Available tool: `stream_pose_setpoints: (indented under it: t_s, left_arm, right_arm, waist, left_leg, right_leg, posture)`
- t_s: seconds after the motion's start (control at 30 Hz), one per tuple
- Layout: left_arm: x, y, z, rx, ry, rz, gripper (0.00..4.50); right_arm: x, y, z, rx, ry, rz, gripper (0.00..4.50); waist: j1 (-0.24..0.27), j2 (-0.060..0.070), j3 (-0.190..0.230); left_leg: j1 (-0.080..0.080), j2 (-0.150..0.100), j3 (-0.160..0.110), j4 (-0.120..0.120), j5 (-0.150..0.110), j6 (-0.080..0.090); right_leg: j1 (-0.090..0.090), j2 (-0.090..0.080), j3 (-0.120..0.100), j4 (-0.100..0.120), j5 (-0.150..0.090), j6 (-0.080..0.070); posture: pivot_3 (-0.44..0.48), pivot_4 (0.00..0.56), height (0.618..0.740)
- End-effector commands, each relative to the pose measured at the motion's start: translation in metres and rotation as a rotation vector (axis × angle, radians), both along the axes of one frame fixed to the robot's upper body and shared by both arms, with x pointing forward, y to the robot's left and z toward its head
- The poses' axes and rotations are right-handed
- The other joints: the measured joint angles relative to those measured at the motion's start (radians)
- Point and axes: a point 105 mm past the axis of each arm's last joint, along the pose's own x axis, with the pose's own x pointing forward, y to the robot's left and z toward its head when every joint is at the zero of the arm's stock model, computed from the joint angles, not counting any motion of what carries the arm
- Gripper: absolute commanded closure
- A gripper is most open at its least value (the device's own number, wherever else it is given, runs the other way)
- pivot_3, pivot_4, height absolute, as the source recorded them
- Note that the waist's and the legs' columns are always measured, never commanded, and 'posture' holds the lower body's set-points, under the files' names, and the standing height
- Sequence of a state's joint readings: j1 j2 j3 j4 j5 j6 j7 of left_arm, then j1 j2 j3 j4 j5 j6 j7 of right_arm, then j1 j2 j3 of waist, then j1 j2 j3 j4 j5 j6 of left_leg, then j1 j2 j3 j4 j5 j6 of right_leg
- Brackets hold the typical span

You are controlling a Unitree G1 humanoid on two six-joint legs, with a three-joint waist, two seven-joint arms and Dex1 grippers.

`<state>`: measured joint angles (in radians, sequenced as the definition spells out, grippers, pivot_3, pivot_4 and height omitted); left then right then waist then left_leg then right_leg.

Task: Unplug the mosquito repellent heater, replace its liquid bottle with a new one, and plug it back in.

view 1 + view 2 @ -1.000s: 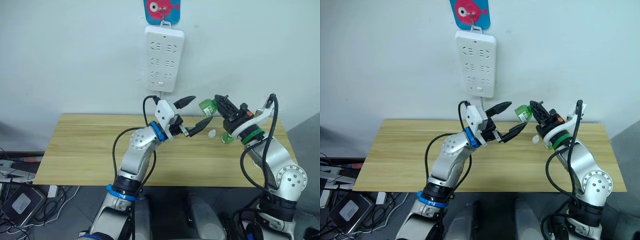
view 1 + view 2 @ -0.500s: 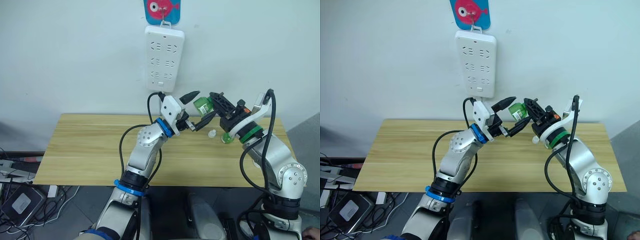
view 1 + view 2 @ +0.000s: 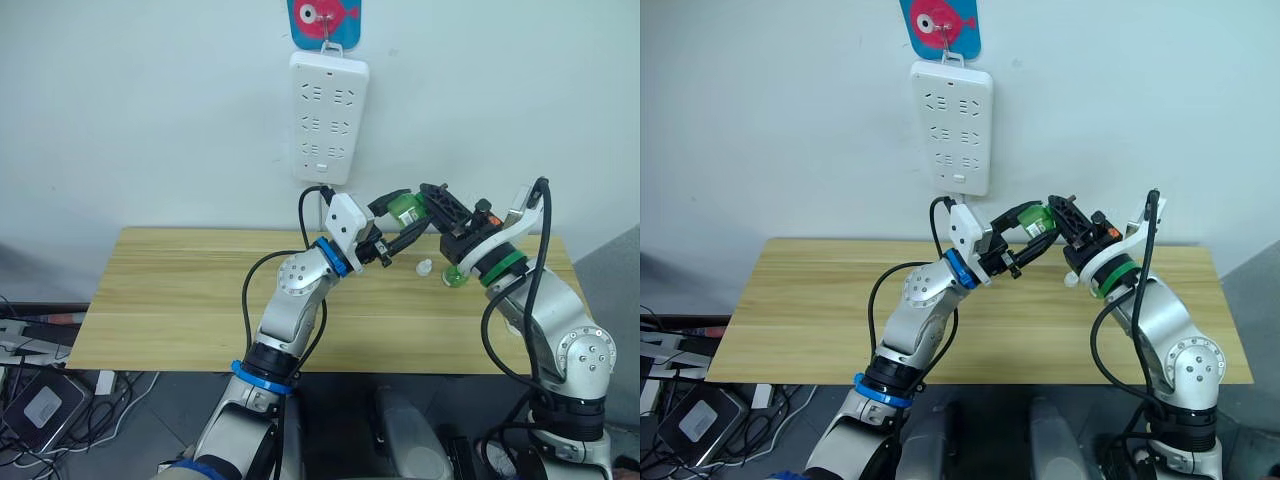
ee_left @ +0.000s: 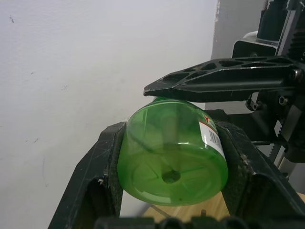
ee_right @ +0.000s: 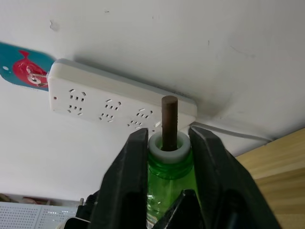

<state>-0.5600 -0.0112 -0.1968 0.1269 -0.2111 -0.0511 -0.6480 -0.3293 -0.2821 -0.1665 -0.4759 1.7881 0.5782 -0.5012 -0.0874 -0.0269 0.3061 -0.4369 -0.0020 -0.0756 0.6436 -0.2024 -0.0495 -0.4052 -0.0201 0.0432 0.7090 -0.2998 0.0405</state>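
Observation:
A green liquid bottle (image 3: 404, 210) with a white neck and a brown wick (image 5: 168, 117) hangs in the air above the table's back right part. My right gripper (image 3: 432, 200) is shut on its neck, one finger on each side of the white collar. My left gripper (image 3: 412, 212) comes in from the left. Its two fingers (image 4: 107, 162) press on opposite sides of the bottle's round body (image 4: 171, 152), near the base. The mosquito repellent heater is out of view.
A long white power strip (image 3: 329, 118) hangs on the wall under a fish-shaped hook, with nothing plugged in. On the wooden table (image 3: 180, 290), below the right gripper, lie a small white cap (image 3: 425, 267) and a green piece (image 3: 455, 277).
My left gripper moved right, up to the bottle, and its fingers closed onto the body. The right gripper shifted slightly left, still holding the neck.

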Motion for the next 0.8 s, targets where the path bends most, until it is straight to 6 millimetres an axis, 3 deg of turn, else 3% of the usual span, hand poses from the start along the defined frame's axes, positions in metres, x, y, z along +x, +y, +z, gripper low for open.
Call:
stream_pose_setpoints:
  t_s: [0.03,0.2,0.3,0.47,0.63,0.8]
  left_arm:
    - [-0.001,0.003,0.011,-0.016,-0.035,0.003,2.20]
    - [0.008,0.013,0.013,0.006,-0.027,0.006,2.20]
    - [0.010,0.016,0.014,0.025,-0.030,-0.010,2.20]
    - [0.008,0.023,0.008,0.048,-0.017,-0.024,2.20]
    - [0.002,0.019,0.004,0.052,-0.007,-0.037,2.20]
    - [0.001,0.020,0.002,0.042,0.008,-0.023,2.20]
  right_arm:
    - [-0.013,0.005,0.011,-0.050,-0.068,0.052,1.92]
    - [-0.037,-0.013,-0.014,-0.350,-0.008,0.148,0.07]
    - [-0.047,-0.042,-0.029,-0.554,0.045,0.160,0.03]
    - [-0.044,-0.122,-0.065,-0.928,0.250,0.060,0.03]
    - [-0.043,-0.183,-0.093,-1.166,0.440,-0.011,0.03]
    - [-0.045,-0.206,-0.112,-1.261,0.540,0.010,0.03]
  waist:
    - [0.000,0.000,0.000]
    - [0.004,0.000,0.000]
    - [0.005,0.000,0.000]
    - [0.004,-0.001,0.001]
    - [0.003,-0.002,0.001]
    - [0.004,-0.002,0.001]
  left_leg:
    - [0.000,0.000,0.000,0.000,0.000,0.000]
    - [-0.002,0.000,-0.001,0.000,0.000,0.000]
    - [-0.004,-0.001,-0.001,0.001,0.000,0.001]
    - [-0.004,-0.002,-0.001,0.001,-0.001,0.001]
    - [-0.003,-0.002,0.000,0.000,-0.001,0.001]
    - [-0.003,-0.002,0.001,0.000,-0.001,0.002]
  right_leg:
    - [0.000,0.000,0.000,0.000,0.000,0.000]
    - [0.000,0.000,-0.001,-0.002,0.000,0.000]
    - [0.000,-0.001,-0.001,-0.004,0.000,0.000]
    - [0.001,0.000,-0.001,-0.006,0.000,0.001]
    - [0.001,0.001,0.000,-0.006,0.000,0.001]
    - [0.001,0.001,0.001,-0.006,0.000,0.001]
  posture:
    - [-0.118,0.251,0.740]
    - [-0.123,0.262,0.740]
    - [-0.128,0.280,0.740]
    - [-0.136,0.294,0.740]
    - [-0.127,0.313,0.740]
    - [-0.118,0.326,0.740]
